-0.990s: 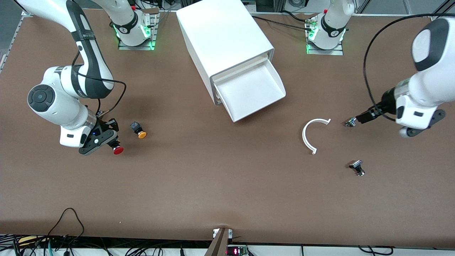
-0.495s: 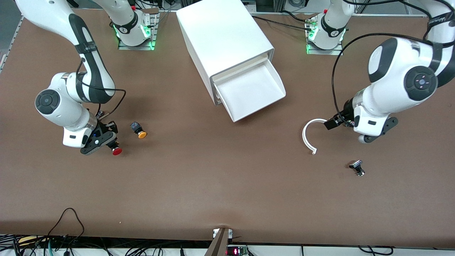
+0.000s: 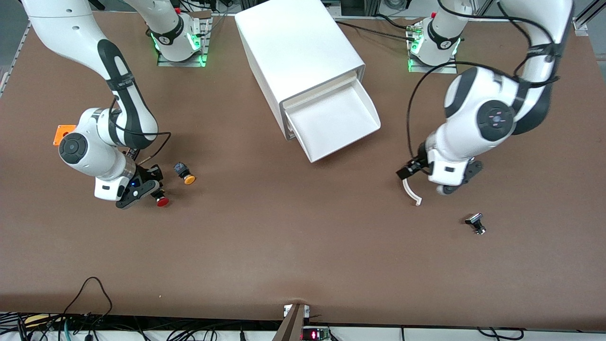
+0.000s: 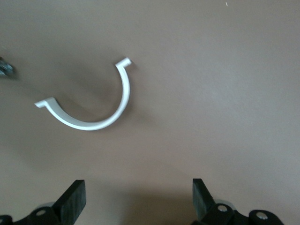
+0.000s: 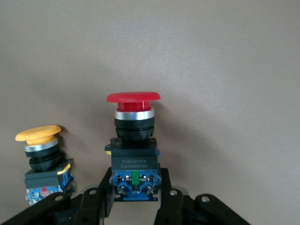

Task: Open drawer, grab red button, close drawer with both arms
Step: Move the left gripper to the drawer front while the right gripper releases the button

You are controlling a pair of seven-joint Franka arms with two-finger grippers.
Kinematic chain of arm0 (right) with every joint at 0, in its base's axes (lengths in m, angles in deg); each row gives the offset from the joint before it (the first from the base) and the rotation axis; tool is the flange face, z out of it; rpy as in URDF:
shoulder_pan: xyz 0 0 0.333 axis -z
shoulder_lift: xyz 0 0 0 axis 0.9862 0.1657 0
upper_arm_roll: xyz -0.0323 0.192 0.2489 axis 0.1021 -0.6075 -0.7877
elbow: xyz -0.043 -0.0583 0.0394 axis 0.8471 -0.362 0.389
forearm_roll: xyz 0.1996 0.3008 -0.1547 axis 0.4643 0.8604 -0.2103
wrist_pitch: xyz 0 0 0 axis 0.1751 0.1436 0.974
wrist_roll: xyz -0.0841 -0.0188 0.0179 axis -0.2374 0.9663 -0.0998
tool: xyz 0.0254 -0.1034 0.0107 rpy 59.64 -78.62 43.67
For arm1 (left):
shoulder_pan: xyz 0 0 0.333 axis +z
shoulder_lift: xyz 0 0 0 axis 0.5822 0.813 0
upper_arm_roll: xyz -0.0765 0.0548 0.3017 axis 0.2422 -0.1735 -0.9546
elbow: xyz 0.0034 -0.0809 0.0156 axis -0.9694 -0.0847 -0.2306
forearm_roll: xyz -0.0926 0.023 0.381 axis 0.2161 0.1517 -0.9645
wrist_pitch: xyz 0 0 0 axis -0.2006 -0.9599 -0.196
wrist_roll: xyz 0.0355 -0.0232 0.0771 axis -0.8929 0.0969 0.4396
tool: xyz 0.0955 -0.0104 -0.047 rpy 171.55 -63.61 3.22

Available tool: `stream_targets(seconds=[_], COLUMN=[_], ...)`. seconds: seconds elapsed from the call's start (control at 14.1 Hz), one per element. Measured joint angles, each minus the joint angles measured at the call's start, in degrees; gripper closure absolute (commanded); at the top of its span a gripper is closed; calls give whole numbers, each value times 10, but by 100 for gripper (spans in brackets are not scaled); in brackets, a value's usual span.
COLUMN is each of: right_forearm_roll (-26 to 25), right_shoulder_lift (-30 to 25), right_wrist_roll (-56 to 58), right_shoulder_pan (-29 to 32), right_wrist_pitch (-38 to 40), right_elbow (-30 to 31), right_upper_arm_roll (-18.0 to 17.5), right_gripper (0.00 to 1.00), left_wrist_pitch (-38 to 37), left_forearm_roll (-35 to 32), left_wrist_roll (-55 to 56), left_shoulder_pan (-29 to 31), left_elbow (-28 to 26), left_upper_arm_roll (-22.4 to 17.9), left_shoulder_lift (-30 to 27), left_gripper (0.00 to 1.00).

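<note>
Red mushroom-capped push button [image 5: 133, 140] sits clamped in the right gripper [image 3: 150, 191] jaws; left gripper [image 4: 138, 199] jaws gape over the white plastic half-ring [image 4: 89, 105].

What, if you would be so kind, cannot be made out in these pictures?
- Front view: the orange box is mostly covered by the right arm.
- Front view: the white curved piece is partly hidden under the open left gripper.
- Front view: whether the red button, held in the right gripper, touches the table.
- Front view: the small dark part is too small to identify.
</note>
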Motion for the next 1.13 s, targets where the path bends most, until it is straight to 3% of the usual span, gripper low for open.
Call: stream_targets(seconds=[0.28,0.42,0.5,0.57,0.92,1.13], right_forearm_roll=[13,13,13,14,14,14], right_shoulder_lift=[23,31,34,37,33,11], right_wrist_roll=[11,11,11,11,11,11], right_shoulder_pan=[1,1,1,1,3,3], right_wrist_pitch=[-20,-26,-31,-33,-32,30], right_elbow=[0,0,0,0,-10,-45], right_upper_arm_roll=[0,0,0,0,0,0], right_gripper=[80,62,24,0,0,0], left_wrist_pitch=[57,88,98,106,144,151], left_forearm_roll=[0,0,0,0,0,0], left_wrist_roll=[12,20,24,28,71,103], left_shoulder_pan=[-21,-30,-34,-39,-76,-105], left_elbow=[-16,-26,-29,-31,-49,-60], left_upper_arm_roll=[1,4,8,13,18,19], left_shoulder_lift=[27,39,45,51,63,63], left_gripper=[0,0,0,0,0,0])
